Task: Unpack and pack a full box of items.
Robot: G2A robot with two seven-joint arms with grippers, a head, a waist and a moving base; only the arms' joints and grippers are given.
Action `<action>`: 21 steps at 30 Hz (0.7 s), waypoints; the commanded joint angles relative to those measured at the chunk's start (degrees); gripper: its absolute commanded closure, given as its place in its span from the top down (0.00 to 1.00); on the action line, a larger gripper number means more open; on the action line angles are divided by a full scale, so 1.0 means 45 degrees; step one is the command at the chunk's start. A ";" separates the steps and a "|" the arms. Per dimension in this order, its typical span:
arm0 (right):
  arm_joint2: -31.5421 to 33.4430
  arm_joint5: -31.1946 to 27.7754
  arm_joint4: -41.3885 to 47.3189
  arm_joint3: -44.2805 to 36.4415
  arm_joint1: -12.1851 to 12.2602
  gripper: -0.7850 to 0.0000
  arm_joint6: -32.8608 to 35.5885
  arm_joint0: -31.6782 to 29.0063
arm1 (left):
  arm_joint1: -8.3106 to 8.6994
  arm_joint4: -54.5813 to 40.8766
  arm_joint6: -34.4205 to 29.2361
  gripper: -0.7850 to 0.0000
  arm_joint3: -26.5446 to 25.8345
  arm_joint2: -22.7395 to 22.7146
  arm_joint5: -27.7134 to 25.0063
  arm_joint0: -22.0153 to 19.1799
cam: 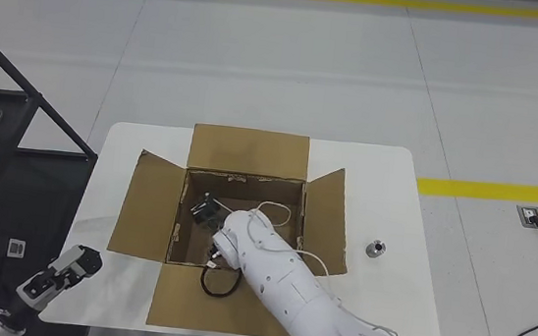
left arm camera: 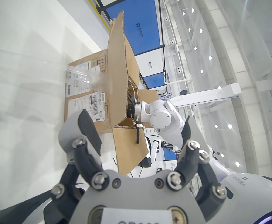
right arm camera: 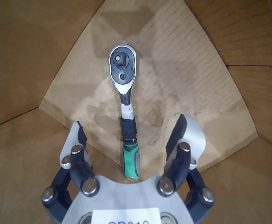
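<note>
Left tool point(cam: 86, 260) sits off the near left corner of the white worktop point(cam: 406, 182) in the top view, well apart from the cardboard box point(cam: 249, 151). The box stands in the middle of the worktop with all four flaps folded outward. From here I see the right arm point(cam: 268, 267) going down into the box from the near side. A small metal piece point(cam: 375, 248) stands on the worktop just beyond the box's right flap. On the left wrist view, the left tool point(left arm camera: 136, 118) has its fingers point(left arm camera: 88, 127) spread wide with nothing between them. It faces the labelled side of the box point(left arm camera: 85, 93), and the right arm point(left arm camera: 159, 116) dips in over the box's rim behind a raised flap. On the right wrist view, the right tool point(right arm camera: 129, 123) is inside the box, its fingers point(right arm camera: 182, 131) set wide on either side of a ratchet wrench point(right arm camera: 123, 67) and touching nothing. The wrench lies flat on a sheet of brown paper point(right arm camera: 180, 74) on the box floor. Its green and grey handle points toward the tool, and its metal head lies at the far end.
</note>
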 commanded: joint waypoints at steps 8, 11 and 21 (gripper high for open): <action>0.0079 -0.0416 0.0028 0.0207 -0.0186 1.00 -0.1321 0.0073 | 0.0061 -0.0238 0.0037 1.00 0.0504 -0.0053 -0.0091 0.0039; 0.0013 -0.0341 -0.0079 -0.0003 -0.0208 1.00 -0.1237 0.0049 | 0.0088 -0.0312 0.0002 1.00 0.0582 -0.0060 -0.0071 -0.0004; 0.0013 -0.0341 -0.0079 -0.0003 -0.0208 1.00 -0.1237 0.0049 | 0.0169 -0.0294 0.0035 1.00 0.0345 -0.0080 -0.0052 -0.0048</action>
